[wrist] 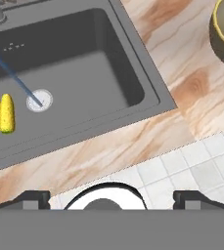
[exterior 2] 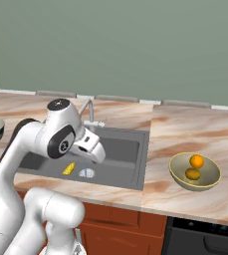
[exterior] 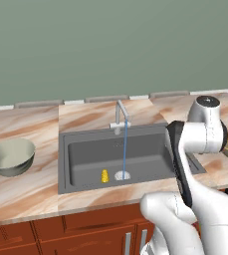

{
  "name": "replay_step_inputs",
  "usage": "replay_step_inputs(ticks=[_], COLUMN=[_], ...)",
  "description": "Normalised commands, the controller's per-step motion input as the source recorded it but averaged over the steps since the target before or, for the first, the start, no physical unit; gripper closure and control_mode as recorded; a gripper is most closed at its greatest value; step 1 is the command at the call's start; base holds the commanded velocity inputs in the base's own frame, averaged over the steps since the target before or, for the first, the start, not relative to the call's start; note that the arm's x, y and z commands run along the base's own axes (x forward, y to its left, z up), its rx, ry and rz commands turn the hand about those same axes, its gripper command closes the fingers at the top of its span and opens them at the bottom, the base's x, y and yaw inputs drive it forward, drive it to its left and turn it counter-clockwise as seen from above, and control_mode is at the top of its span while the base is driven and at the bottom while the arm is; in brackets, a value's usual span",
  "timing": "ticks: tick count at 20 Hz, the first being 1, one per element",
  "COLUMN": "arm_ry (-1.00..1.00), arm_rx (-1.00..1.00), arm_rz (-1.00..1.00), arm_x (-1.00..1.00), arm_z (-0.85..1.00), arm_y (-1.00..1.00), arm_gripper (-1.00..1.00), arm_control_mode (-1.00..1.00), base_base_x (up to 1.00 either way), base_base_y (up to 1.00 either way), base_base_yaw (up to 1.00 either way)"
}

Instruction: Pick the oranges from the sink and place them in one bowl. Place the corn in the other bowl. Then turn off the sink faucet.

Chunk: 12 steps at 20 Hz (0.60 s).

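Hand view shows the pincer [wrist: 111,197] spread wide, holding nothing, above the worktop [wrist: 108,151] edge. Corn [wrist: 6,114] lies in the sink [wrist: 89,63] beside the drain; both oranges [exterior 2: 196,161] sit in the olive bowl [exterior 2: 212,180].

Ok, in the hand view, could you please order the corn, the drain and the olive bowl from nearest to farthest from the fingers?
1. Drain: on the sink floor, up and left of the fingers.
2. Corn: just beyond the drain, further left.
3. Olive bowl: on the counter, top right corner, farthest.
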Motion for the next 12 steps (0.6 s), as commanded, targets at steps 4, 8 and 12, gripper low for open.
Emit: replay_step_inputs(ticks=[4,8,12], arm_ry=[0.06,0.04,0.02], arm_rx=[0.00,0.00,0.00], arm_rz=[0.26,0.30,0.32], arm_x=[0.00,0.00,0.00], arm_z=[0.00,0.00,0.00], arm_y=[0.86,0.77,0.75], arm_gripper=[-1.00,-1.00,-1.00], arm_control_mode=[-1.00,-1.00,-1.00], base_base_x=[0.00,0.00,0.00], base_base_y=[0.00,0.00,0.00], base_base_yaw=[0.00,0.00,0.00])
